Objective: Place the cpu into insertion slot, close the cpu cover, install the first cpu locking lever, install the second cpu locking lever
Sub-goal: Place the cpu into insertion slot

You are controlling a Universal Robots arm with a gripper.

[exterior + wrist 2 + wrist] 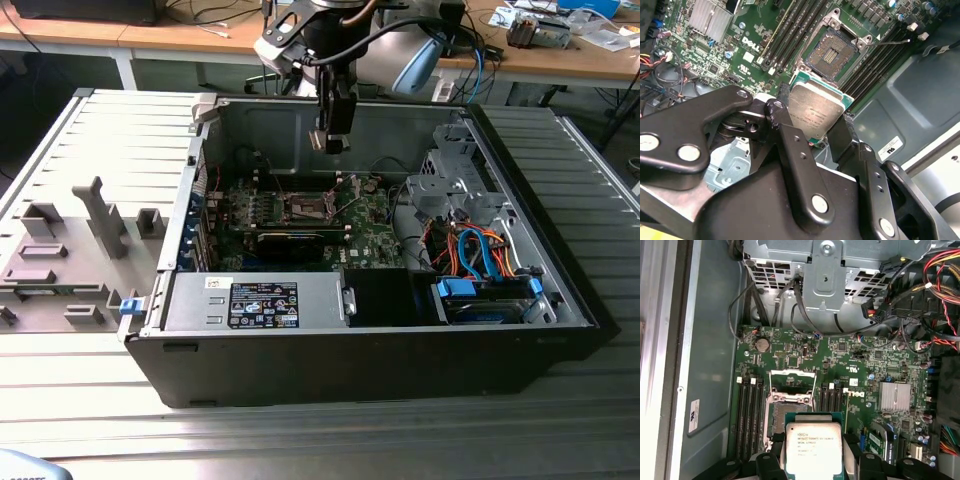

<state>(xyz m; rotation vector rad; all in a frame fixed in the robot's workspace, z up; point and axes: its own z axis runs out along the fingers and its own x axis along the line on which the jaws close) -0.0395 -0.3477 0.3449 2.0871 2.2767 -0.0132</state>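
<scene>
Gripper (330, 138) hangs above the open computer case (400, 370), clamped on the cpu (320, 140). In the second wrist view the two black fingers (785, 132) pinch the cpu (815, 110) by opposite edges, silver top facing the camera, green rim showing. The cpu is held in the air, clear of the board and tilted in that view.

The insertion slot (834, 50) lies bare on the green circuit board (372, 228), apart from the chip, its brownish contact field uncovered. In the first wrist view the cpu (813, 447) overlaps part of the insertion slot (776, 420). The cpu cover (791, 399) is swung up open at the slot's far side. A thin wire lever (890, 43) sticks out free beside the slot.

Inside the case:
- the board, toward the exterior view's left
- black memory slots (749, 415) on both sides of the socket
- a silver heatsink (895, 396)
- a metal drive cage (450, 190) with orange and blue cables (480, 250), toward the exterior view's right
- a grey power supply box (260, 303) along the near wall

A grey parts tray (70, 250) lies outside the case, on the exterior view's left.

The picture's bottom border cuts off the cpu's lower edge in the first wrist view. Whether a second lever is up is hard to make out.
</scene>
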